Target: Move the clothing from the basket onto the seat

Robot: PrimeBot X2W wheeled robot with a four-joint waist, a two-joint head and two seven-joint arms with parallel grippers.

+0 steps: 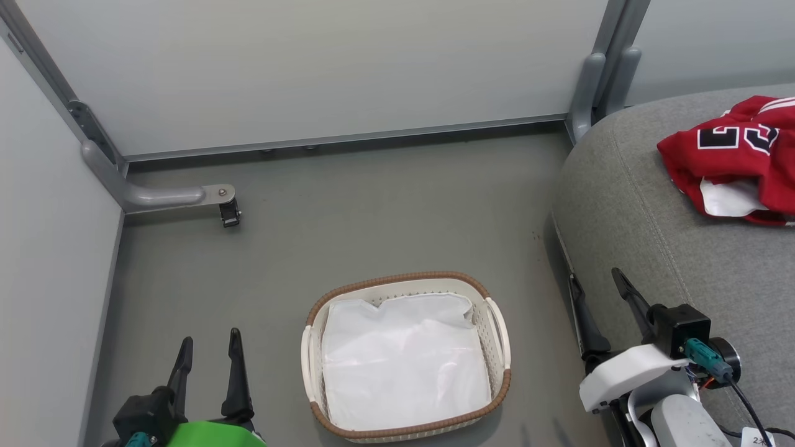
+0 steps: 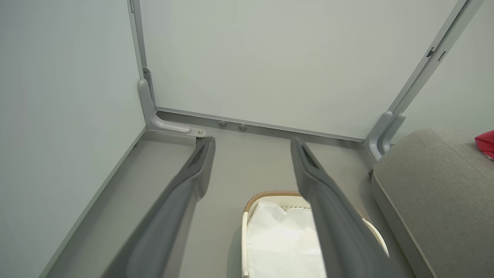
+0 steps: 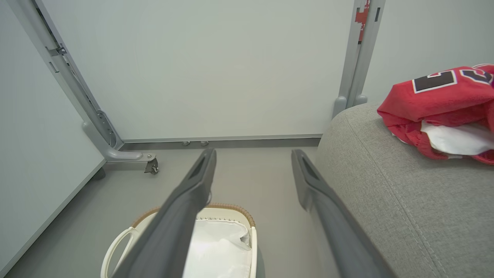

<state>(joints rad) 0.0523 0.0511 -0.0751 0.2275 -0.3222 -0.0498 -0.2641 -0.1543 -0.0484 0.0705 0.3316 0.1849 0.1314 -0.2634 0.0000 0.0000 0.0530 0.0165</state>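
The red clothing (image 1: pixel 739 155), a jersey with black white-edged numbers, lies crumpled on the grey seat (image 1: pixel 671 236) at the right; it also lies in the right wrist view (image 3: pixel 444 104). The off-white basket (image 1: pixel 497 335) with a brown woven rim stands on the floor holding just its white liner sheet (image 1: pixel 404 360). My left gripper (image 1: pixel 208 351) is open at the lower left, left of the basket, nothing between its fingers. My right gripper (image 1: pixel 596 282) is open beside the seat's front edge, right of the basket, holding nothing.
Pale partition panels (image 1: pixel 310 68) wall in the grey floor (image 1: pixel 372 211) at the back and left. A grey metal foot with a small caster (image 1: pixel 228 214) juts out at the back left. A metal post (image 1: pixel 590 81) stands by the seat's far corner.
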